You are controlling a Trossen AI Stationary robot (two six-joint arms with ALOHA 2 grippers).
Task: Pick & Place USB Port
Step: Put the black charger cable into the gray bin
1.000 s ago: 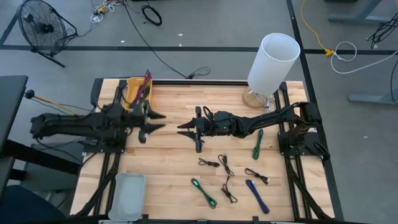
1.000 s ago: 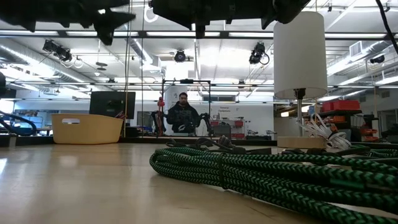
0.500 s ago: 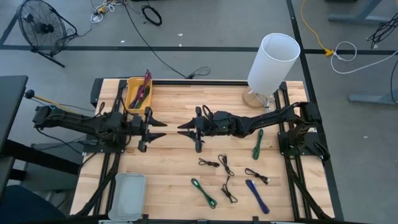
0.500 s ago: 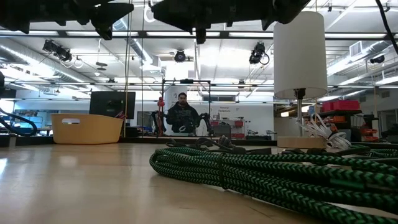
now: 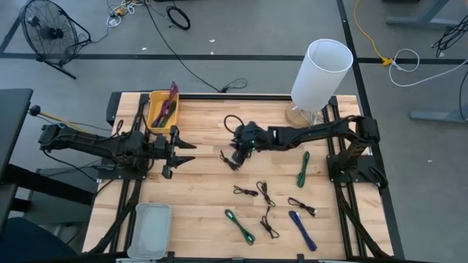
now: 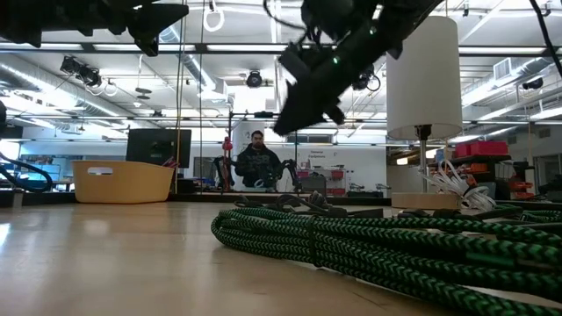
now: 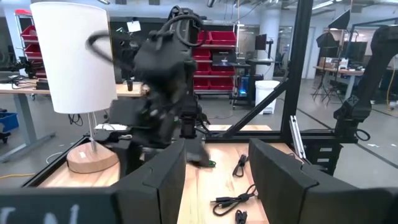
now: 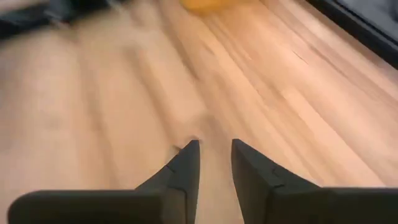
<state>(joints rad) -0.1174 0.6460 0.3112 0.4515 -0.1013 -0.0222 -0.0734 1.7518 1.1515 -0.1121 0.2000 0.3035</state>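
Several short cables lie on the wooden table in the high view: black ones (image 5: 245, 191) (image 5: 269, 223), a green one (image 5: 240, 225), another green one (image 5: 303, 168) and a blue one (image 5: 302, 230). My right gripper (image 5: 228, 161) hangs over the table's middle and slants down toward the wood where a short black cable lies. It is open and holds nothing (image 8: 214, 146). My left gripper (image 5: 191, 152) is open and level, left of centre, and points at the right gripper (image 7: 168, 93). The yellow bin (image 5: 162, 109) holds purple and green cables.
A white lamp (image 5: 320, 73) stands at the far right corner. A grey tray (image 5: 150, 230) sits at the near left edge. A short black cable lies on the wood between the two grippers. A coiled green cable (image 6: 351, 246) fills the low view's foreground. A person sits in the room beyond.
My left gripper drew away from the yellow bin toward the near edge, then stayed still. In the last half second my right gripper pulled back toward the table's right and tipped from level to slanting down at the wood.
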